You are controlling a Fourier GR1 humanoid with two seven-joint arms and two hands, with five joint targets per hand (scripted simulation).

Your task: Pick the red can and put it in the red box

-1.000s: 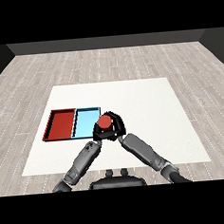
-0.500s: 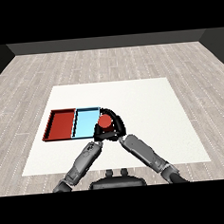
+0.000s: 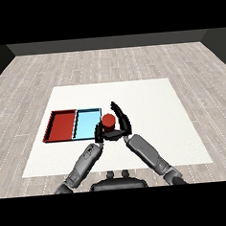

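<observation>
Right hand (image 3: 119, 123) has opened away from red can (image 3: 108, 120), just at 3 o'clock of light blue tray (image 3: 87, 122); left hand (image 3: 99, 134) at can's 7 o'clock, fingers unclear. Red tray (image 3: 63, 125) further toward 9 o'clock, likely the target.

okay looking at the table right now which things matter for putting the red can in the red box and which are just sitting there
Part of the job:
red can, held in the left hand
right hand, opened away from the can
left hand, at the can's lower left side
red tray, the goal, at the far left

Just there:
light blue tray, between the red tray and the can
</observation>
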